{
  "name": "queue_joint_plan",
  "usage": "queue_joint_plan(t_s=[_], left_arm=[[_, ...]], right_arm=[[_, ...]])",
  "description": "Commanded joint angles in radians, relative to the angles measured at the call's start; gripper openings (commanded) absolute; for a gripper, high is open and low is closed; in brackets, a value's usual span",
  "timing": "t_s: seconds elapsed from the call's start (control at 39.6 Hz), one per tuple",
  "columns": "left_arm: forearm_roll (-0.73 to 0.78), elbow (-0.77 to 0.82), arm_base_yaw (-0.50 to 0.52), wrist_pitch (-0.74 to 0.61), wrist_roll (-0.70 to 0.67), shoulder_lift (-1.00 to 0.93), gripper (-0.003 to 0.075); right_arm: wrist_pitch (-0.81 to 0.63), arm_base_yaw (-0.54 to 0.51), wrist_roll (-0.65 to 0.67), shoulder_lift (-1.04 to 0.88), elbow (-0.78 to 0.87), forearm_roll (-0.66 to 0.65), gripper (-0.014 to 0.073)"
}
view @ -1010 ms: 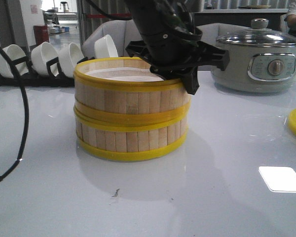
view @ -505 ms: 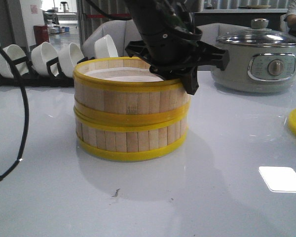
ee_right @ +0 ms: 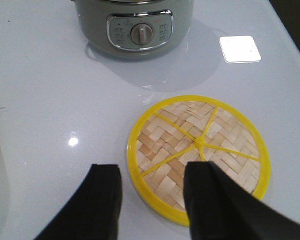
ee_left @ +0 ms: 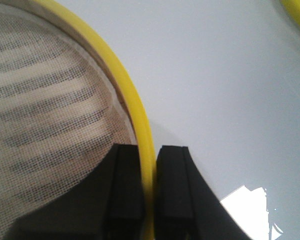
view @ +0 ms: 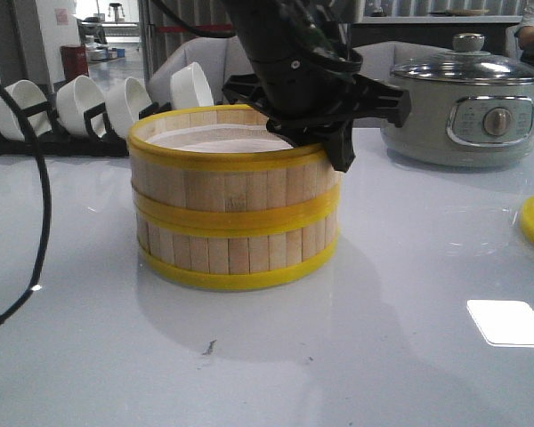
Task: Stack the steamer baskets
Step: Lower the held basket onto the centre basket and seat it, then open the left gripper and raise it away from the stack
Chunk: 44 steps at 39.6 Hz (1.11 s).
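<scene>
Baskets (view: 234,213) stacked near the pot (view: 467,111), top rim pinched by the left gripper (ee_left: 149,192): release straight, lift clear without nudging; right gripper (ee_right: 152,197) wide open above the lid (ee_right: 196,154).

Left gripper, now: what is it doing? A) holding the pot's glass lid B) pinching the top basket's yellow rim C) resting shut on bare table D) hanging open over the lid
B: in the left wrist view the left gripper has one finger inside and one outside the top steamer basket's yellow rim, closed on it; the front view shows that basket sitting on the lower one.
</scene>
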Motion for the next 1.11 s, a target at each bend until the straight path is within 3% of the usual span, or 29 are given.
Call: queue_joint_plan(t_s=[0.0,0.2,0.43,0.48,0.99,1.06,1.09], left_arm=[[0.011,-0.033,0.003,-0.039,-0.009,-0.077,0.0087],[0.011,-0.033,0.003,-0.057,-0.009,-0.077,0.0125],[0.011,-0.033,0.003,-0.061,-0.009,-0.077,0.041],[0.011,-0.035,0.003,-0.063,-0.009,-0.077,0.0442],[0.011,-0.234,0.003,0.057,-0.009,-0.077,0.044],[0.011,-0.269,0.003,0.072,-0.009,-0.079,0.0365],[0.011,-0.279,0.003,0.072,-0.009,-0.08,0.0308]], right_arm=[[-0.064,0.0,-0.003,-0.007,-0.039,-0.004,0.0403],[-0.064,0.0,-0.003,-0.007,-0.039,-0.004,0.0403],[-0.064,0.0,-0.003,-0.007,-0.039,-0.004,0.0403],[-0.065,0.0,-0.003,-0.007,-0.039,-0.004,0.0403],[-0.066,0.0,-0.003,-0.007,-0.039,-0.004,0.0403],[-0.066,0.0,-0.003,-0.007,-0.039,-0.004,0.0403],[-0.066,0.0,-0.003,-0.007,-0.039,-0.004,0.0403]])
